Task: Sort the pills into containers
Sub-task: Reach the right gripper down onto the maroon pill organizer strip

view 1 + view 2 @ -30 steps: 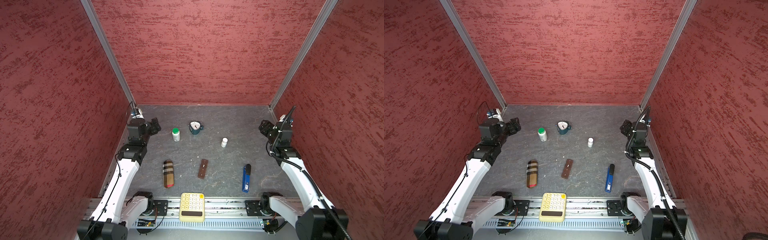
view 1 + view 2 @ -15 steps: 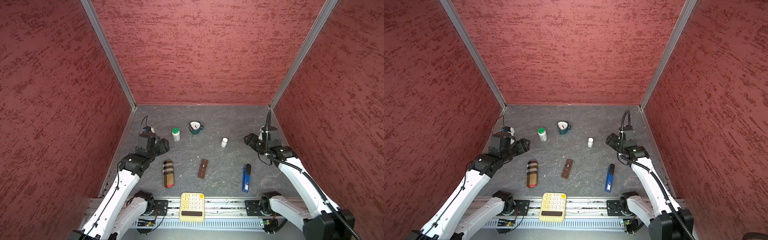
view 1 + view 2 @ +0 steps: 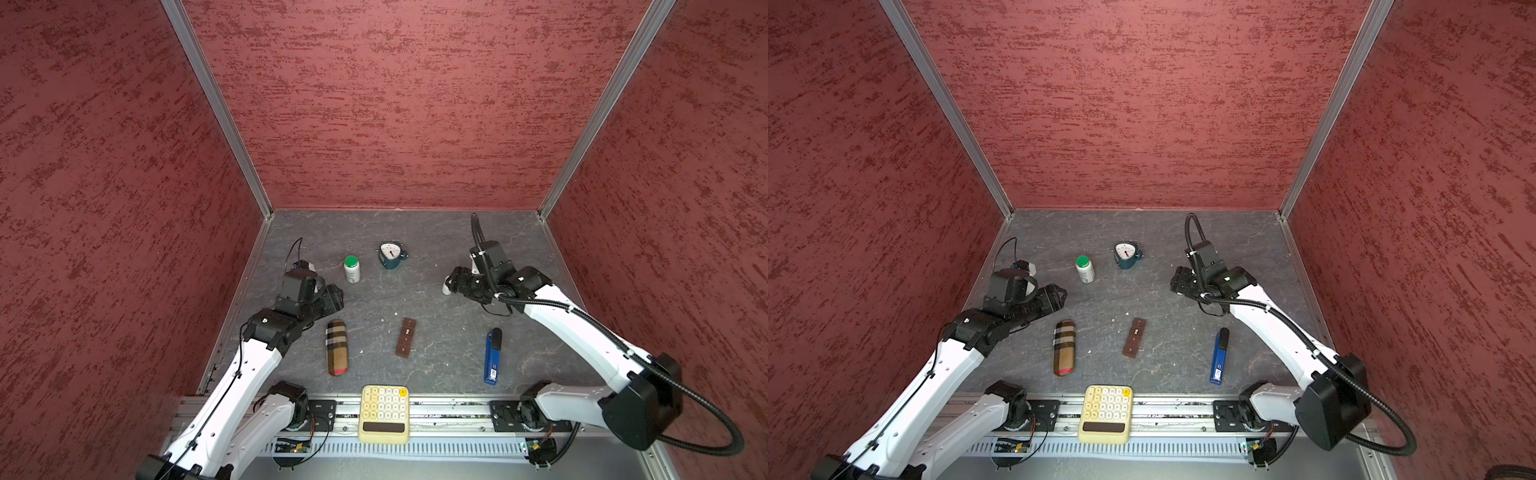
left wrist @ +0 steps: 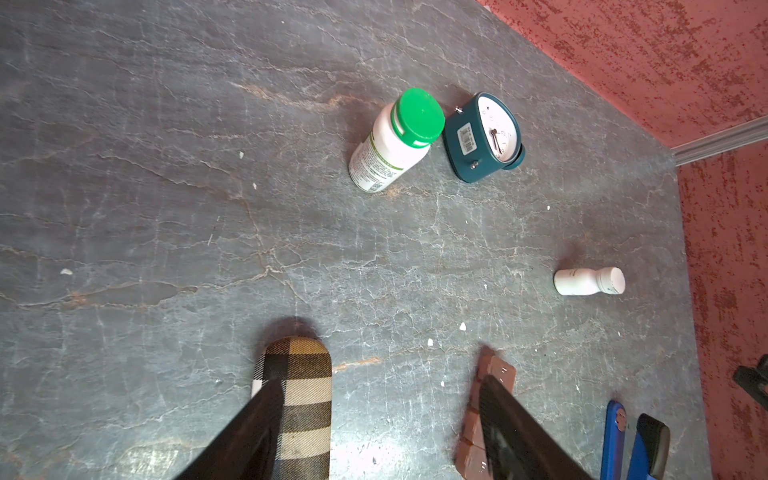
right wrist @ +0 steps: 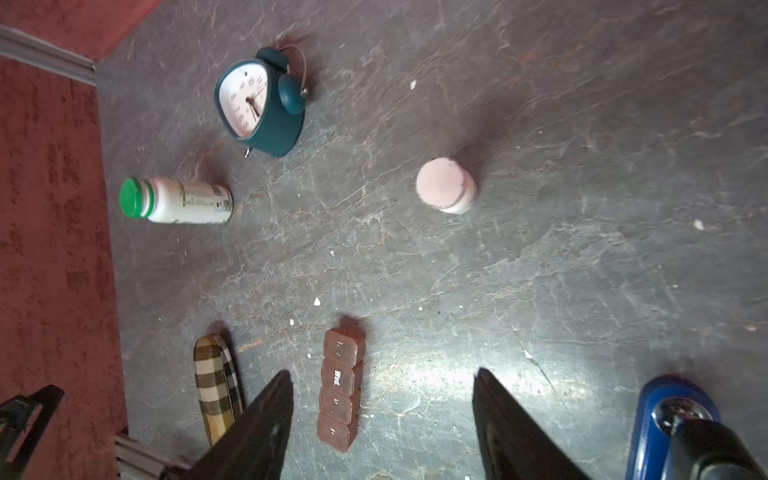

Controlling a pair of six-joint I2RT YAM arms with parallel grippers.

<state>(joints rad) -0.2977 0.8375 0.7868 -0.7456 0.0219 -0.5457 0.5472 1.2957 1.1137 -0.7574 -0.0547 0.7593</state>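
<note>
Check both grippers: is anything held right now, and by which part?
Nothing is held. The left gripper and the right gripper are both open and empty above the table; the pill box lies untouched on it.

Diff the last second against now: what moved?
Both arms swung in from the side walls: left tool now near the checked case, right tool by the small white bottle. Both open, nothing gripped. Pill box and the rest unmoved.
</note>
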